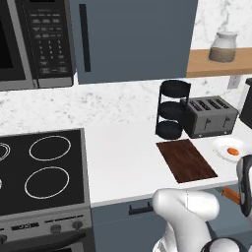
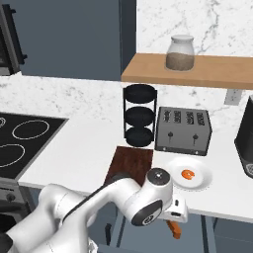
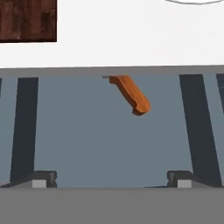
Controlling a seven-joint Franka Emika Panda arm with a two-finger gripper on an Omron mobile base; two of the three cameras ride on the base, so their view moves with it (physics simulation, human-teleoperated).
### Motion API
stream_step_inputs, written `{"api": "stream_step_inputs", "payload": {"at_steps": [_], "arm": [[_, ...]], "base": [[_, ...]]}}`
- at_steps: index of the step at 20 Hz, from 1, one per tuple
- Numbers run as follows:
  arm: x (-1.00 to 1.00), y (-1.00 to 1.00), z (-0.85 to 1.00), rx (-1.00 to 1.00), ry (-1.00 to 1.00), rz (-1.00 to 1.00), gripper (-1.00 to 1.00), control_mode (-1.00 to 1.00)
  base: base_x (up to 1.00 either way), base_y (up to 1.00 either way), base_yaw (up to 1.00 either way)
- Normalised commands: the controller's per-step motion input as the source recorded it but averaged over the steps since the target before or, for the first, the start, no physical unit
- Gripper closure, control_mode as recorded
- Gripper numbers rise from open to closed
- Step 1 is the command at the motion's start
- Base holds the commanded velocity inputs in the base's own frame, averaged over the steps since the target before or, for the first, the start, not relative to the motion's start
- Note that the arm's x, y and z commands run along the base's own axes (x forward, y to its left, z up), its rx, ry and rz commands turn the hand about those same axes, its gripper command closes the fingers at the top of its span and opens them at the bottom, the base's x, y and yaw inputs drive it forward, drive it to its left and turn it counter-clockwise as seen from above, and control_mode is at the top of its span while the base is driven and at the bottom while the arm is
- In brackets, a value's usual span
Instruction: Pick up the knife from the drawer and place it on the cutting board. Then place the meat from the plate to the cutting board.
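Note:
The knife [image 3: 131,94] lies in the open slate-blue drawer [image 3: 96,140]. Its orange-brown handle points toward me and its blade is hidden under the counter edge. The same handle [image 1: 230,195] [image 2: 173,229] pokes out below the counter front. My gripper [image 3: 111,179] hovers over the drawer, open, with nothing between its wide-set fingertips [image 3: 43,178]. The knife sits ahead of them, untouched. On the counter lies the dark wooden cutting board [image 1: 186,160] [image 2: 133,160] [image 3: 27,19]. Right of it is the white plate [image 1: 227,143] [image 2: 197,182] carrying the orange-red meat [image 1: 233,151] [image 2: 188,174].
A grey toaster [image 1: 209,116] [image 2: 183,129] and a black tiered rack [image 1: 172,109] [image 2: 140,115] stand behind the board. A stove [image 1: 42,170] lies to the left. A jar [image 2: 180,52] sits on a wooden shelf. A dark appliance [image 2: 245,138] stands at the right.

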Motion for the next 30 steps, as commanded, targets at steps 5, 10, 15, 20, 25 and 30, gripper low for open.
{"api": "stream_step_inputs", "payload": {"at_steps": [5, 10, 15, 20, 25, 30], "arm": [[0.17, -0.22, -0.41, 0.0, 0.01, 0.01, -1.0, -1.0], [0.27, -0.23, -0.39, 0.0, 0.02, 0.0, -1.0, -1.0], [0.23, -0.12, -0.44, 0.0, 0.05, 0.0, -1.0, -1.0], [0.15, -0.09, -0.43, 0.0, 0.04, 0.0, -1.0, -1.0], [-0.01, 0.0, -0.32, 0.0, 0.0, 0.0, -1.0, -1.0], [-0.22, 0.0, -0.18, 0.0, 0.0, 0.0, -1.0, -1.0]], "base": [[0.0, 0.0, 0.0], [0.0, 0.0, 0.0], [0.0, 0.0, 0.0], [0.0, 0.0, 0.0], [0.0, 0.0, 0.0], [0.0, 0.0, 0.0]]}}
